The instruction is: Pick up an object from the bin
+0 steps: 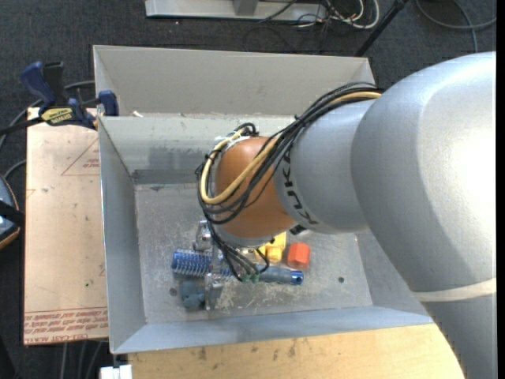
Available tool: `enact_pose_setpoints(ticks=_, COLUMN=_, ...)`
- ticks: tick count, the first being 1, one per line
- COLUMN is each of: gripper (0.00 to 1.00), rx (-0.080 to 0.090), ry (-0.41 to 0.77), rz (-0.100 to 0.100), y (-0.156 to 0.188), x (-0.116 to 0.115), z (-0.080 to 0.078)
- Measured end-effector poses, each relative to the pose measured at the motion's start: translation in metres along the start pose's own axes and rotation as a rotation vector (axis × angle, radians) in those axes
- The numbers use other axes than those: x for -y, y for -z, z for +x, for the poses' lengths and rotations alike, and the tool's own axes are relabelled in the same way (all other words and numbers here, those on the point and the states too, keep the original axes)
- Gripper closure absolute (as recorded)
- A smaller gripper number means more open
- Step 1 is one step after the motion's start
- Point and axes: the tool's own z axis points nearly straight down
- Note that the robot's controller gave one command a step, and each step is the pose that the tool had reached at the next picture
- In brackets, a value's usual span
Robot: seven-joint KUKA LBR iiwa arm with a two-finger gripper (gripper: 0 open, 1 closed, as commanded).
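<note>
My gripper [211, 283] is down near the bin's floor at the front middle, mostly hidden under the arm's wrist. A blue ribbed, spring-like piece [186, 262] lies just to its left, touching or nearly touching it. Below that, a dull grey-blue lump [189, 294] sits by the gripper's tip. To the right lies a blue cylinder [282, 276], with a small green bit [251, 275] beside it. I cannot see whether anything is held.
An orange block [298, 255] and a yellow piece [274, 249] lie right of the gripper, partly under the wrist. The bin's front wall is close below the gripper. Bare floor stretches along the left and the far right.
</note>
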Motion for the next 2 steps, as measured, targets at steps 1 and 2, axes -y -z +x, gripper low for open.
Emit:
enact_pose_setpoints(ticks=1, gripper=1.00, rx=0.007, ry=-0.008, rz=-0.004, y=0.005, x=0.001, z=-0.002)
enact_pose_setpoints(ticks=2, gripper=1.00, rx=0.003, ry=0.102, rz=-0.002, y=0.190, x=0.001, z=0.006)
